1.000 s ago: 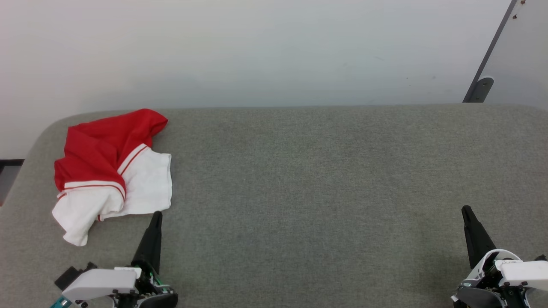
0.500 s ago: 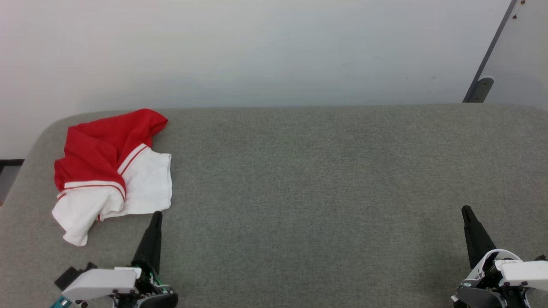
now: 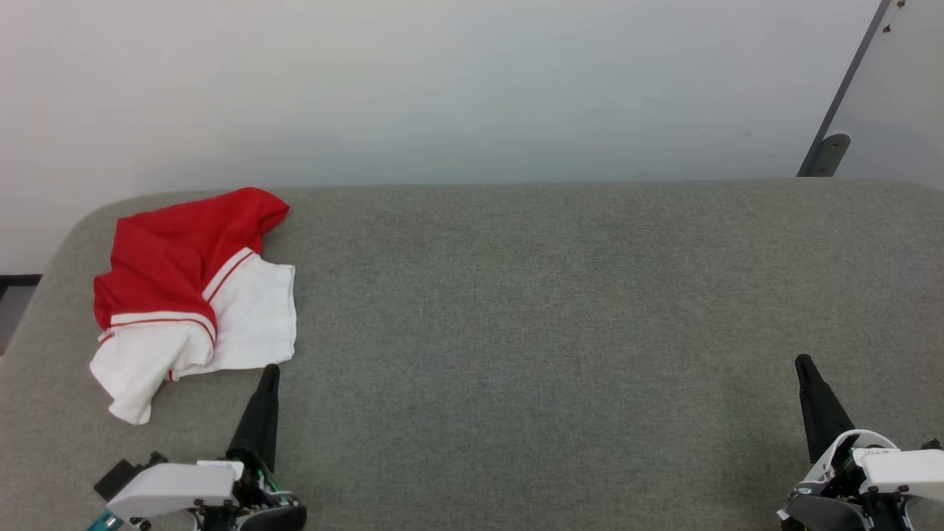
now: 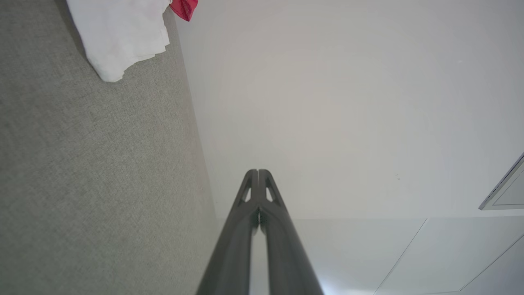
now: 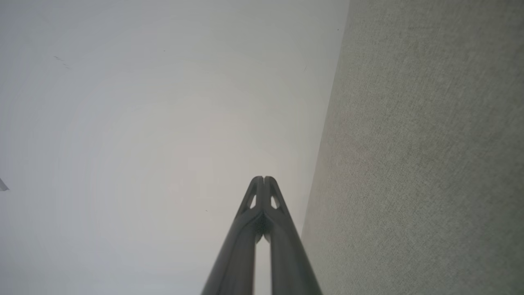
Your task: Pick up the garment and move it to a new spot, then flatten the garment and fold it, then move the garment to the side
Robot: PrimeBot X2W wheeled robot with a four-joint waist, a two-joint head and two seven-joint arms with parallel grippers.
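The garment (image 3: 193, 295) lies crumpled on the grey worktop (image 3: 553, 332), at its far left corner, red body behind the white sleeves. The left hand (image 3: 271, 370) is at the worktop's near left and the right hand (image 3: 802, 363) at its near right, both pinched closed on nothing.

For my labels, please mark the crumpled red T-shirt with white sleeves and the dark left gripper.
red T-shirt with white sleeves (image 3: 162, 280): head view, red body
left gripper (image 3: 271, 371): head view, closed fingertips
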